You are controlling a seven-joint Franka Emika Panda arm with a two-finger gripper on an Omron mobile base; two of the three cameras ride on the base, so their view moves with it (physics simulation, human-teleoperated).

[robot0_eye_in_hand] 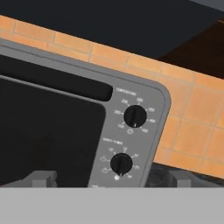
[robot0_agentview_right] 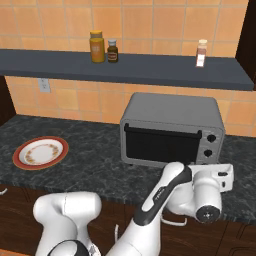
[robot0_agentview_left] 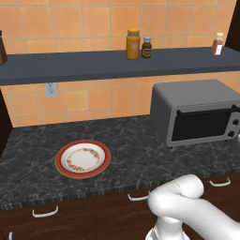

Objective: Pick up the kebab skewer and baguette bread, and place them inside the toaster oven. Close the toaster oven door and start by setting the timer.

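Observation:
The grey toaster oven (robot0_agentview_left: pixel 187 96) (robot0_agentview_right: pixel 170 107) stands on the dark counter at the right. Its dark glass door (robot0_agentview_left: pixel 201 124) (robot0_agentview_right: pixel 160 146) (robot0_eye_in_hand: pixel 48 131) is shut, with the bar handle (robot0_agentview_right: pixel 162 132) along the top edge. In the hand view two black knobs sit on the oven's right panel, an upper one (robot0_eye_in_hand: pixel 134 116) and a lower timer knob (robot0_eye_in_hand: pixel 121 163). My gripper (robot0_eye_in_hand: pixel 113 178) is open just in front of the lower knob, one fingertip (robot0_eye_in_hand: pixel 43 177) on each side, holding nothing. The kebab skewer and baguette bread are out of view.
A red-rimmed plate (robot0_agentview_left: pixel 59 161) (robot0_agentview_right: pixel 18 158) lies bare on the counter's left. Above the counter, a dark shelf (robot0_agentview_left: pixel 84 65) (robot0_agentview_right: pixel 150 67) carries jars (robot0_agentview_left: pixel 133 44) and a bottle (robot0_agentview_right: pixel 201 53). Wooden drawers with white handles (robot0_agentview_left: pixel 45 212) run below the counter's front edge.

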